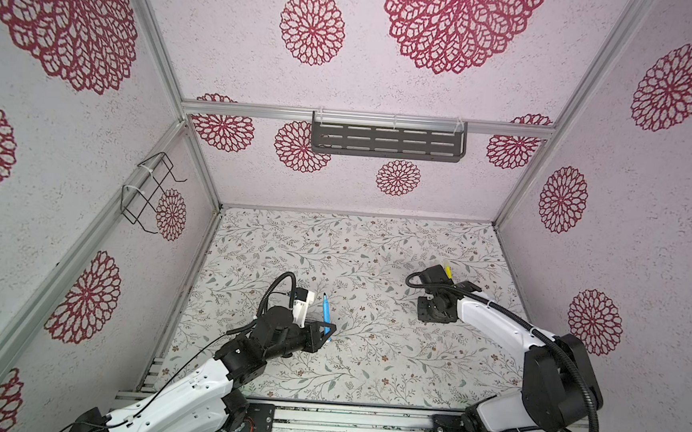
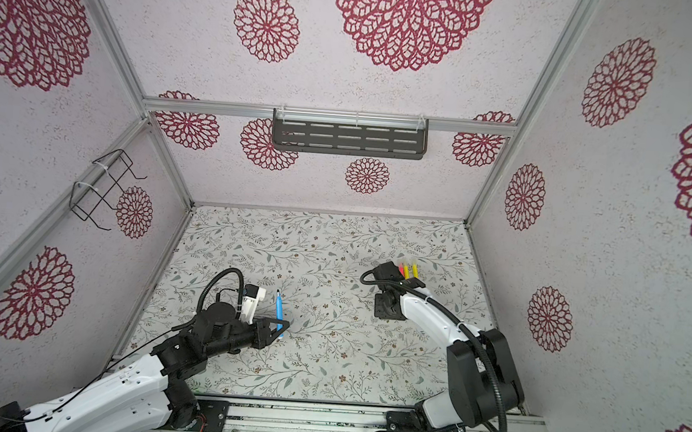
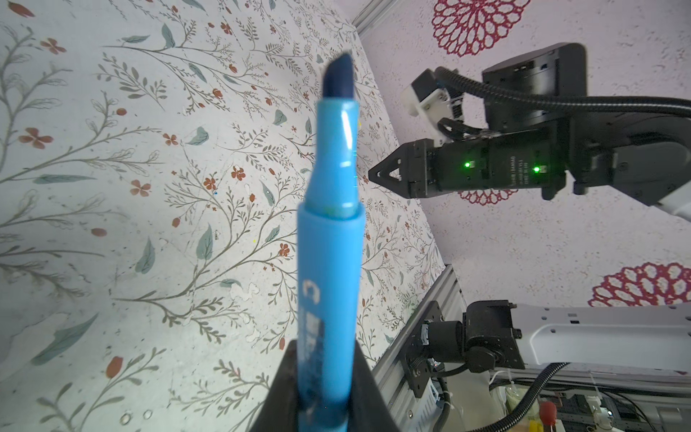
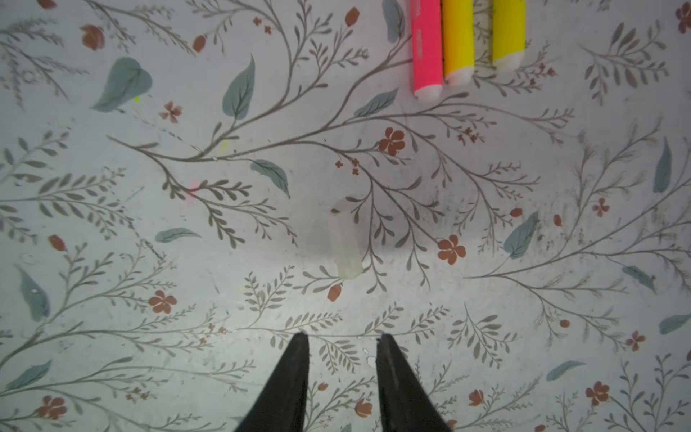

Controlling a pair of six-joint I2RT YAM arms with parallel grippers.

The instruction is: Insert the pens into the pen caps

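1. Pen (image 3: pixel 331 232), blue, is clamped in the left gripper (image 1: pixel 327 329), tip bared.
2. A clear cap (image 4: pixel 346 247) is spotted on the table (image 4: pixel 112 262), just ahead of the right gripper's (image 4: pixel 342 338) parted, empty jaws.
3. It should be straddled squarely, squeezed gently.

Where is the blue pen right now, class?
The blue pen is left of centre in both top views, clamped in the left gripper over the floral table, well apart from the other pens on the right.
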